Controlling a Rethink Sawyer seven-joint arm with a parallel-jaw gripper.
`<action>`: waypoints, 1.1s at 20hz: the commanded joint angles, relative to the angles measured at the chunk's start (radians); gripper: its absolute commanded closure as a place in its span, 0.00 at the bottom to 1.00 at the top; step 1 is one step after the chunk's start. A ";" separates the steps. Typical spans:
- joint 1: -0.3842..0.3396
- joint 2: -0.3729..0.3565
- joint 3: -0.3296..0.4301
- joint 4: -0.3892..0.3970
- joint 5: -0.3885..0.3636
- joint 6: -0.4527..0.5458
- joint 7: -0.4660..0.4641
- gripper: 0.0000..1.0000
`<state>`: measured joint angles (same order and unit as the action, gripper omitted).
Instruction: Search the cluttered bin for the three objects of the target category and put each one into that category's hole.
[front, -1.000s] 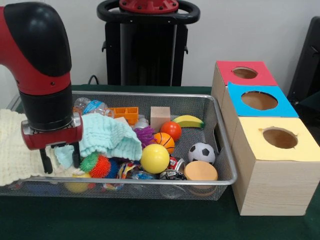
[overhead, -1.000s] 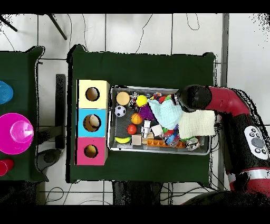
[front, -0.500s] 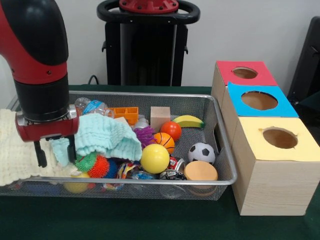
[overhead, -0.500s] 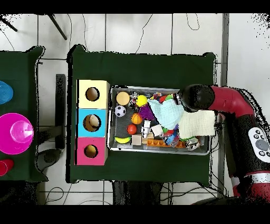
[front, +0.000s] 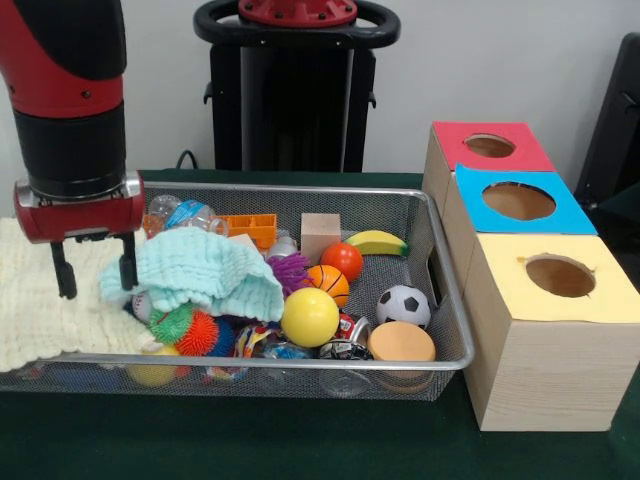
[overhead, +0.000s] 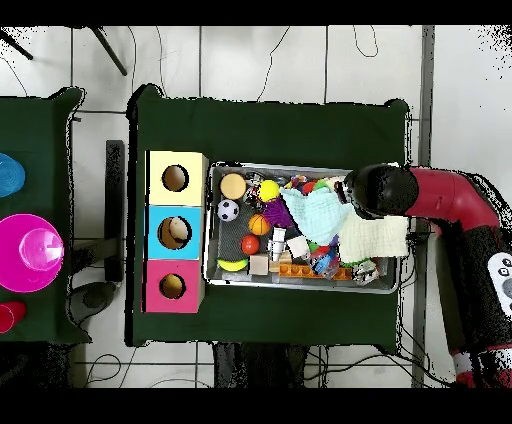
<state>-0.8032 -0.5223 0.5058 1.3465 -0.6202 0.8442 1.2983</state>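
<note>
My gripper hangs open over the left end of the wire bin, above a cream cloth. Its right finger is level with the left corner of a mint cloth; I cannot tell if they touch. Nothing sits between the fingers. Further right in the bin lie a yellow ball, a small basketball, a red-orange ball, a soccer ball, a banana and a wooden cube. From overhead the arm's head hides the gripper.
Three wooden boxes with round holes stand right of the bin: red top, blue top, yellow top. Spiky balls, an orange disc, an orange block and a clear bottle crowd the bin. Pink dishes sit on a side table.
The gripper has risen and shifted left, away from the mint cloth that sat between its fingers. The cloth's corner has shifted up, baring a white ball.
</note>
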 joint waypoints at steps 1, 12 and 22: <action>-0.043 -0.039 0.033 0.140 -0.011 0.025 -0.194 0.00; -0.073 -0.046 0.056 0.205 -0.016 -0.006 -0.178 0.00; -0.091 0.012 0.055 0.249 -0.051 -0.095 -0.145 0.00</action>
<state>-0.8851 -0.5547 0.5056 1.4904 -0.6204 0.8309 1.2983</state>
